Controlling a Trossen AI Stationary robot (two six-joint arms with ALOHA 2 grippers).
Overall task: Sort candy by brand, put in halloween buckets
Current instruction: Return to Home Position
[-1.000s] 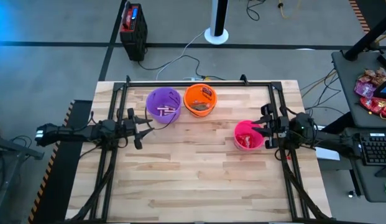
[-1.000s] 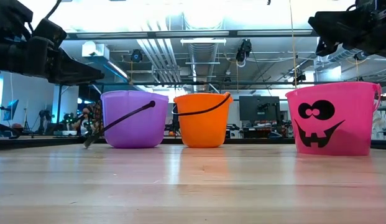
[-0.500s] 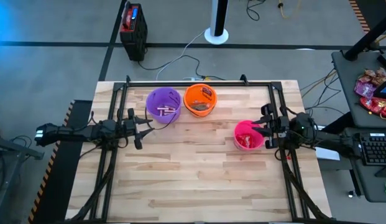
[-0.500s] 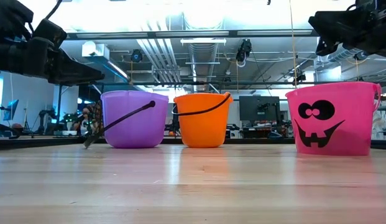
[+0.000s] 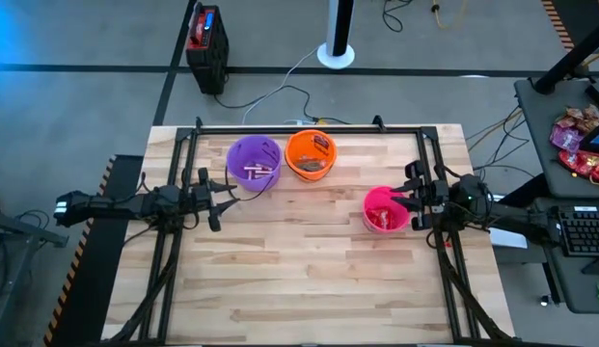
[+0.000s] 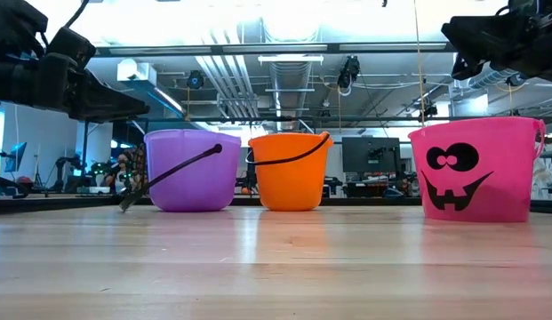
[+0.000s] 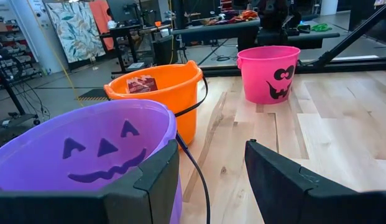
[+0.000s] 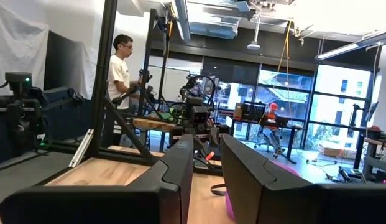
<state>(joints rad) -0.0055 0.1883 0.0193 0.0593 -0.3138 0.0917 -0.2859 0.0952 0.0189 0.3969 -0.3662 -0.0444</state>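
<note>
three buckets stood on the wooden table (image 5: 309, 280). the purple bucket (image 5: 233, 154) and the orange bucket (image 5: 291, 145) sat just beside each other near the far edge. the pink bucket (image 5: 368, 202) stood apart toward the right, and the low view showed a black grinning face on it. pale sticks (image 5: 257, 173) lay in the purple one, brownish bars (image 5: 313, 166) in the orange and red packets (image 5: 384, 221) in the pink.

nothing had shifted since a second before, and both arms held the same spots.

the left gripper (image 5: 220, 200) hung just beside the purple bucket, fingers partly open and empty. the bucket's wall and black handle (image 7: 196, 168) were close in front of it. the right gripper (image 5: 413, 200) hovered beside the pink bucket, fingers slightly parted and holding nothing.

a black frame (image 5: 309, 126) ringed the table. a black and red box (image 5: 206, 39) sat on the floor beyond, and a keyboard (image 5: 581, 231) lay on a desk at the right. a person (image 8: 121, 74) stood in the room behind.
</note>
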